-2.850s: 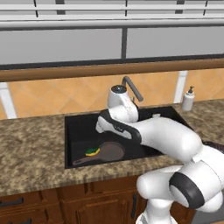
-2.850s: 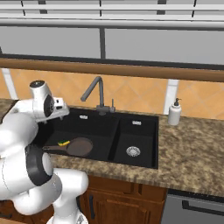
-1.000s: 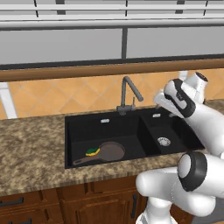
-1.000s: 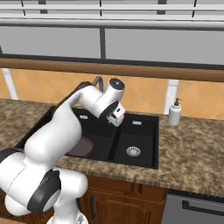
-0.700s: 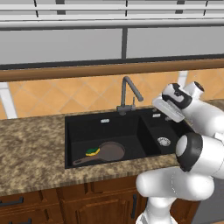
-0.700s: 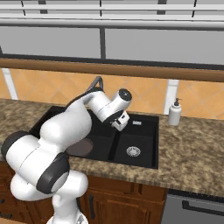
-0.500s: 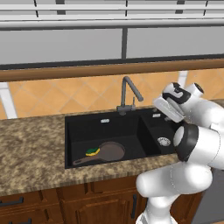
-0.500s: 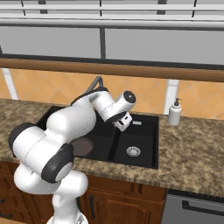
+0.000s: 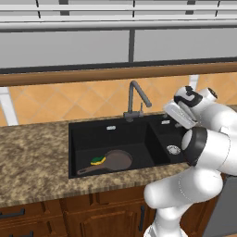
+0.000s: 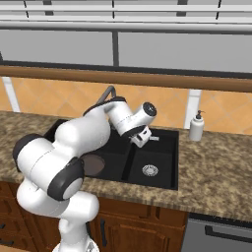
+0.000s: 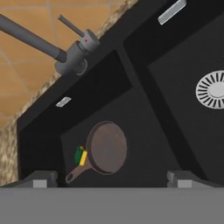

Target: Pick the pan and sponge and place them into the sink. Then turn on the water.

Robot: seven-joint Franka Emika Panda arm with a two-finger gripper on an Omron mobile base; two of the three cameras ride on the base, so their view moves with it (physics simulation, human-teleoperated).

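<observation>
The dark brown pan (image 9: pixel 116 160) lies flat in the left basin of the black sink (image 9: pixel 92 138), its handle pointing left. The yellow and green sponge (image 9: pixel 97 160) rests against the pan where the handle joins. In the hand view the pan (image 11: pixel 107 148) and sponge (image 11: pixel 80 155) appear below the grey faucet (image 11: pixel 70 57). My gripper (image 9: pixel 170 115) hovers above the right basin, to the right of the faucet (image 9: pixel 137 98), open with nothing between its fingers (image 11: pixel 42 179). No water falls from the spout. In the right base view my arm partly covers the pan (image 10: pixel 93 165).
A white soap dispenser (image 10: pixel 197 126) stands on the granite counter right of the sink. A round silver drain (image 9: pixel 173 149) sits in the right basin. The faucet's lever with a red dot (image 11: pixel 87 40) rises beside its base. Tiled wall runs behind.
My arm has swung from over the left basin to above the right basin, then settled there. The pan and sponge have stayed where they lie.
</observation>
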